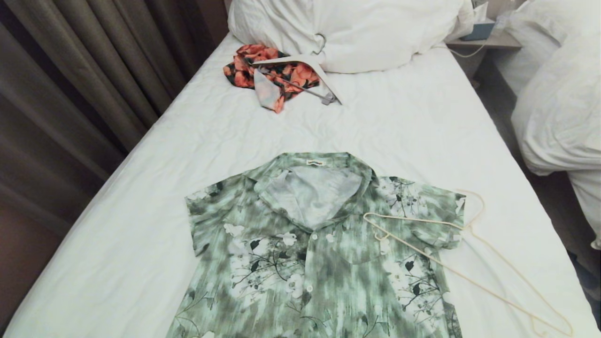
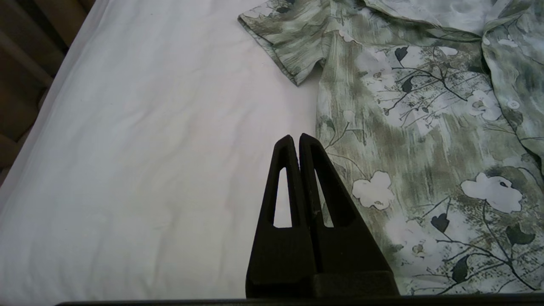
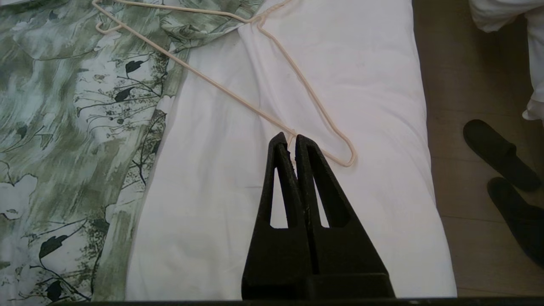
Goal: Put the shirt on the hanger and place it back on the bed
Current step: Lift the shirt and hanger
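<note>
While the green floral shirt (image 1: 319, 253) lies flat on the bed (image 1: 141, 225) with the wire hanger (image 1: 462, 263) across its sleeve, nothing is hung yet. The left gripper (image 2: 295, 138) and right gripper (image 3: 287, 138) hover above with jaws closed and empty, so the whole task remains.

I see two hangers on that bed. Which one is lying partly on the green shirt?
The thin cream wire hanger: one end rests on the green shirt. The thick white hanger with a metal clip bar lies farther up the bed, on the orange floral garment.
</note>
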Tool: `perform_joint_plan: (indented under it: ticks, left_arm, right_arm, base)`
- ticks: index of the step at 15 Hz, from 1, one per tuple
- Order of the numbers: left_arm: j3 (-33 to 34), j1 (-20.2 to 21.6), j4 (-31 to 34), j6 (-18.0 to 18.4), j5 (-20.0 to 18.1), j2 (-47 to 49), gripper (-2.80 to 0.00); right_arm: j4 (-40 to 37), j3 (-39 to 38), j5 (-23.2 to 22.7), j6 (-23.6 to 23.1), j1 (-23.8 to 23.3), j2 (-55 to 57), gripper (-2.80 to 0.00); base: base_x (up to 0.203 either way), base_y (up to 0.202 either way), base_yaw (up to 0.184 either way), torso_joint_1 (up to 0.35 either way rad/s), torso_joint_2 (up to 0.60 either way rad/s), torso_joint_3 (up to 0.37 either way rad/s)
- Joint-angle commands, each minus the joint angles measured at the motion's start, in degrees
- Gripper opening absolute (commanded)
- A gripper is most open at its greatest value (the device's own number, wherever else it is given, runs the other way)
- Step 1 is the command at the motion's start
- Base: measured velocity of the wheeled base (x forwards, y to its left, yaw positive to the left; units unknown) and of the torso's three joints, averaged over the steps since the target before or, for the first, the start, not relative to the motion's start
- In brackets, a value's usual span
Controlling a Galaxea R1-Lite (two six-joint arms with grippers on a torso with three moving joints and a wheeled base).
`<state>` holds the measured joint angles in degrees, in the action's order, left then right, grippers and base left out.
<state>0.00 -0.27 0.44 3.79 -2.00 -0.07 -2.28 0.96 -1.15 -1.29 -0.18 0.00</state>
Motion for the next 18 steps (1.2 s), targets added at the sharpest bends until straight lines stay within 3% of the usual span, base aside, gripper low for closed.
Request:
perform_joint_plan:
  ticks: [1, 4, 8, 11, 13, 18]
  left_arm:
    - [0.00, 0.00, 0.00, -0.01, -0.02, -0.01, -2.80]
    - [0.00, 0.00, 0.00, -0.01, -0.02, -0.01, -2.80]
    - [0.00, 0.00, 0.00, -0.01, -0.02, 0.03, -2.80]
    - [0.08, 0.00, 0.00, -0.01, -0.02, -0.01, -2.80]
    - [0.08, 0.00, 0.00, -0.01, -0.02, -0.01, -2.80]
    - [0.00, 0.00, 0.00, -0.01, -0.02, -0.01, -2.80]
  right_arm:
    - [-0.01, 0.00, 0.00, -0.11, 0.01, 0.09, -2.80]
    - [-0.09, 0.00, -0.02, -0.73, 0.01, 0.03, -2.80]
    - [-0.17, 1.33, -2.06, -8.28, 0.27, 2.43, -2.80]
    - [-0.28, 9.20, -4.94, -7.05, 0.27, 12.65, -2.80]
    - [-0.10, 14.76, -6.17, -1.58, 0.31, 22.44, -2.80]
    - [5.91, 25.99, -11.11, 25.04, -0.90, 51.42, -2.80]
  base:
    - [0.000, 0.000, 0.000, 0.000, 0.00, 0.000]
    - [0.000, 0.000, 0.000, 0.000, 0.00, 0.000]
    - [0.000, 0.000, 0.000, 0.000, 0.00, 0.000]
    - [0.000, 0.000, 0.000, 0.000, 0.00, 0.000]
    - [0.000, 0.000, 0.000, 0.000, 0.00, 0.000]
    - [0.000, 0.000, 0.000, 0.000, 0.00, 0.000]
